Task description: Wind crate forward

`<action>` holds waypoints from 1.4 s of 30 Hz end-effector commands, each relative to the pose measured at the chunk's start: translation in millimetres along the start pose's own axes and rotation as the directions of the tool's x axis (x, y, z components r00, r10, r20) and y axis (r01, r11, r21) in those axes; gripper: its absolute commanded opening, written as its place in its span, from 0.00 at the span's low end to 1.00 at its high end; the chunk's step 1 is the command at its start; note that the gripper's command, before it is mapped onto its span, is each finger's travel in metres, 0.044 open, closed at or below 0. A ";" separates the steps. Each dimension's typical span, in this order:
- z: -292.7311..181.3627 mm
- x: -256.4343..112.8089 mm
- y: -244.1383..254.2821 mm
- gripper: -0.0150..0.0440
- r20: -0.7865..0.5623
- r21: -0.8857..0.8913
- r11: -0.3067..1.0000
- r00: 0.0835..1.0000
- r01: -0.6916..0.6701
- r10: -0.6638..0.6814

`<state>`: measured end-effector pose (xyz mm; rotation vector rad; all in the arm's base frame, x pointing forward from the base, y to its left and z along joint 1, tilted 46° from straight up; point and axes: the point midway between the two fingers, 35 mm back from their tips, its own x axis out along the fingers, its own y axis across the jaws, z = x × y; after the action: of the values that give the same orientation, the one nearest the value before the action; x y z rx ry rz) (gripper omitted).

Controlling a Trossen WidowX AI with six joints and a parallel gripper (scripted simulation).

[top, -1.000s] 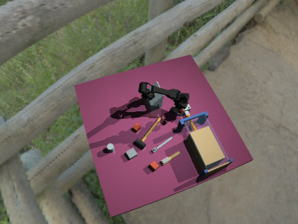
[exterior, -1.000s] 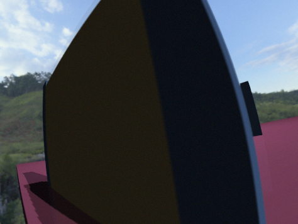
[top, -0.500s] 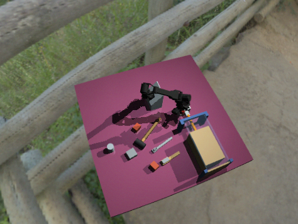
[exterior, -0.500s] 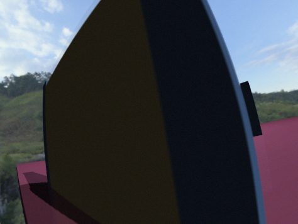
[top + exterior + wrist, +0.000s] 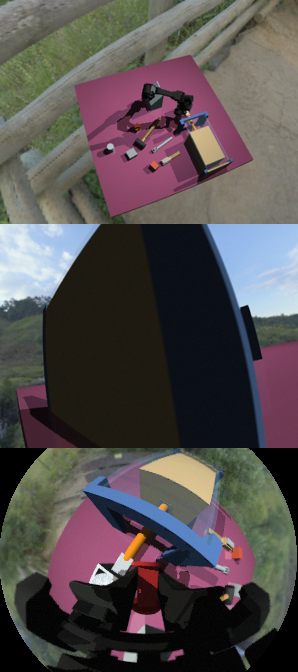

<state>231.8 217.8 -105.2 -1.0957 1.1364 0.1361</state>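
My gripper [image 5: 182, 112] [image 5: 147, 580] is shut on the red grip of the winch handle [image 5: 148, 590], beside the hand winch. The white winch [image 5: 103, 577] is partly covered by the fingers in the wrist view; whether the square key is in its hole is hidden. An orange strap [image 5: 135, 546] [image 5: 193, 126] runs from the winch through the blue steel frame [image 5: 150, 512] [image 5: 201, 114] to the crate. The tan crate [image 5: 205, 146] [image 5: 180, 472] sits flat in the clear-panelled cubby, with a gap between its front and the frame. The exterior view shows the crate [image 5: 104, 334] close and dark.
A hammer [image 5: 139, 143], a wrench [image 5: 163, 144], a brush [image 5: 165, 160], a red block [image 5: 154, 165], a grey block [image 5: 131, 153], a white cylinder [image 5: 110, 147] and an orange block [image 5: 137, 127] lie on the bench left of the cubby in the top view.
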 end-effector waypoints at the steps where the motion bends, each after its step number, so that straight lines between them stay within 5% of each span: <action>1: 6.2 5.3 5.5 0.25 0.000 0.008 1.000 1.000 -0.010 0.010; 42: 38.0 18.3 40.8 0.25 0.003 0.010 1.000 1.000 -0.012 0.012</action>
<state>243.9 250.7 -134.1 -1.1099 1.1262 0.1227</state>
